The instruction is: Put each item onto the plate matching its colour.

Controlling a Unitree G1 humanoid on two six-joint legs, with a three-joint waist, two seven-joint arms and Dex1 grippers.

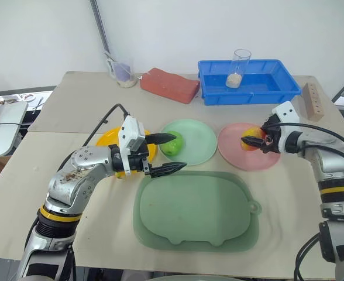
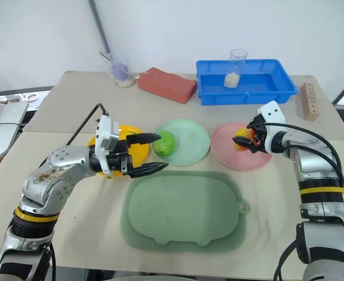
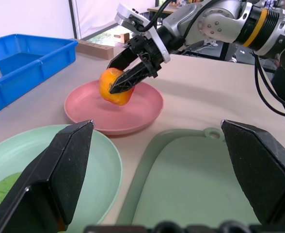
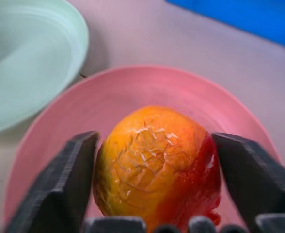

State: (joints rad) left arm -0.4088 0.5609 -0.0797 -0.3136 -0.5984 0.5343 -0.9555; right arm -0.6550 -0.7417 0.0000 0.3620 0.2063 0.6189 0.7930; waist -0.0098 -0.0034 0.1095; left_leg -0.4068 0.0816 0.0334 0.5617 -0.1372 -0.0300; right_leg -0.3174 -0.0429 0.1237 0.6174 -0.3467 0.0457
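Observation:
A round red-and-yellow apple [image 4: 157, 165] is over the pale pink plate [image 1: 260, 161] at the right. My right gripper [image 1: 249, 140] is opening around it, one finger on each side. The bright-green apple [image 1: 173, 147] lies on the left part of the mint green plate [image 1: 201, 140]. My left gripper [image 1: 180, 151] stands open just left of it, pointing right, its upper finger crossing in front of the fruit. The yellow plate [image 1: 109, 138] sits mostly hidden behind that gripper's wrist.
A large dull-green tray [image 1: 195, 213] lies at the near middle of the table. At the back stand a blue bin [image 1: 265, 88] holding a clear cup [image 1: 237, 69], a red brick [image 1: 170, 85], a small cup [image 1: 123, 71] and a wooden block [image 1: 312, 100].

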